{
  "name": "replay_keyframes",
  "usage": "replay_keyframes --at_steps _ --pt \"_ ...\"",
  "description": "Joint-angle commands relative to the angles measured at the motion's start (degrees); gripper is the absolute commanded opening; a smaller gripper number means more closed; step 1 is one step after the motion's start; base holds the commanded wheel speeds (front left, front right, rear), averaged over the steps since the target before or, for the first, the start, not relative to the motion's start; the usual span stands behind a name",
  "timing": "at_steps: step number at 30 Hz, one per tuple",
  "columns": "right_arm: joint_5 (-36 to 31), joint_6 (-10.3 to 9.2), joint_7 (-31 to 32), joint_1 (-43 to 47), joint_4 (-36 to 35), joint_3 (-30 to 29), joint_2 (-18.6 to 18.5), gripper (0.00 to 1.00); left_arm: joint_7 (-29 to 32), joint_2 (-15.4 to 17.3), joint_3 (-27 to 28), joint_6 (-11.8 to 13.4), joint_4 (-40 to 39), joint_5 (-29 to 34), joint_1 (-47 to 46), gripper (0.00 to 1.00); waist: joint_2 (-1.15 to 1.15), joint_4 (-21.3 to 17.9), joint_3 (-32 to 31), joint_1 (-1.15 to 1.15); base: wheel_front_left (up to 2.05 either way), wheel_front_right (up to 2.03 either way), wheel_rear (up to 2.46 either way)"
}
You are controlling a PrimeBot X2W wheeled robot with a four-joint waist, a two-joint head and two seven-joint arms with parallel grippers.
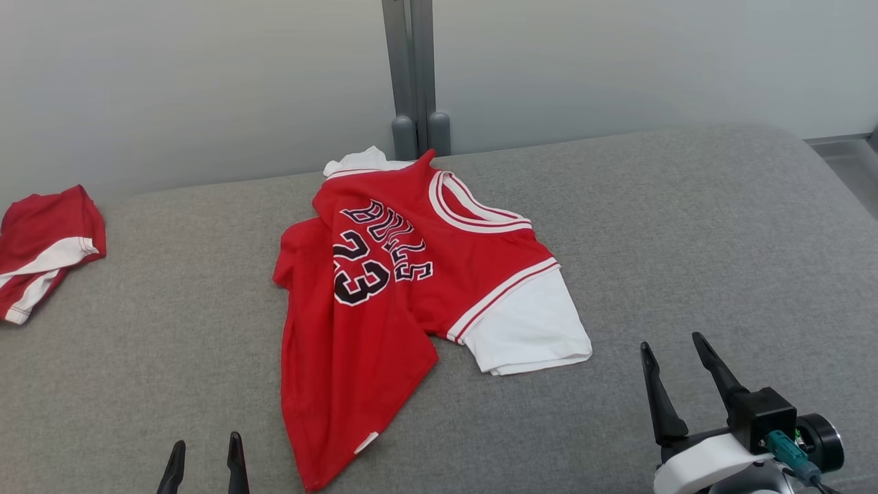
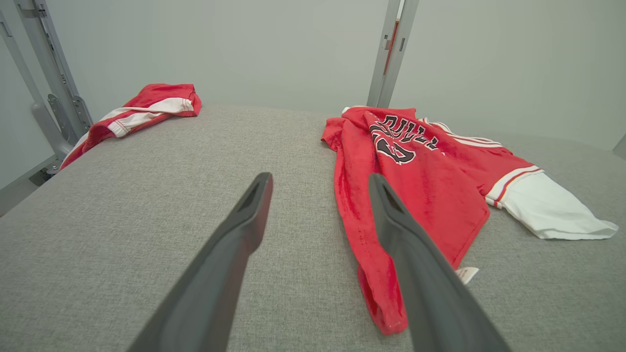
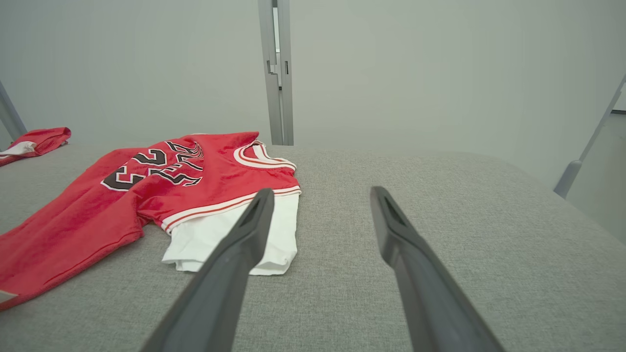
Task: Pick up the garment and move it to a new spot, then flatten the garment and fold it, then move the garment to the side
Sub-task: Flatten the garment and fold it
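Note:
The garment (image 1: 405, 288) is a red jersey with white sleeves and dark lettering, lying crumpled and partly folded over itself in the middle of the grey padded table (image 1: 686, 240). It also appears in the left wrist view as the garment (image 2: 430, 171) and in the right wrist view as the garment (image 3: 171, 186). My left gripper (image 1: 206, 449) is open at the lower left, just short of the jersey's near hem. My right gripper (image 1: 672, 343) is open at the lower right, a little right of the white sleeve (image 1: 528, 329). Neither touches the cloth.
A second red-and-white piece of clothing (image 1: 41, 250) lies bunched at the table's far left edge. A grey metal post (image 1: 411, 75) stands behind the table against the pale wall. The table's right edge drops off at the far right.

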Motion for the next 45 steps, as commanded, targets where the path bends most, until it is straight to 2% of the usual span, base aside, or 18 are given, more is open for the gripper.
replay_keyframes --at_steps 1,18,22,25,29,36,45 --pt "0.3 -0.1 0.0 -0.4 0.2 0.1 -0.1 1.0 -0.2 0.0 -0.2 -0.1 0.1 -0.3 0.9 1.0 0.0 0.3 0.0 0.0 0.0 0.0 0.0" --pt "1.3 -0.1 0.0 -0.7 0.5 0.7 -0.1 1.0 -0.2 0.0 -0.4 0.6 1.0 -0.2 -0.2 1.0 0.0 0.1 0.6 0.0 0.0 0.0 0.0" --pt "2.1 -0.1 0.0 -1.5 0.0 1.1 -0.1 1.0 -0.1 0.0 -2.6 0.7 3.1 0.8 -0.4 1.0 0.0 0.2 0.9 0.0 0.0 0.0 0.0" --pt "3.2 -0.1 0.0 -2.8 3.8 0.9 -0.1 1.0 0.3 0.0 -6.7 0.4 5.9 0.7 -1.7 1.0 0.0 0.6 1.2 0.0 0.0 0.0 0.0" --pt "1.9 -0.1 0.9 -8.1 10.3 2.7 -0.1 1.0 6.8 0.2 -12.2 -0.8 6.8 2.5 -4.9 1.0 0.0 1.7 1.7 0.0 0.0 0.0 0.0" --pt "0.7 -0.1 9.3 -17.0 18.8 6.3 -0.1 1.0 17.8 2.2 -17.9 -2.1 8.9 4.2 -9.1 1.0 0.0 3.2 3.9 0.0 0.0 0.0 0.0" --pt "2.4 -0.1 16.6 -22.7 25.2 8.2 -0.2 1.0 19.0 3.0 -19.9 -2.5 14.5 4.0 -14.5 1.0 0.0 4.5 6.0 0.0 0.0 0.0 0.0"
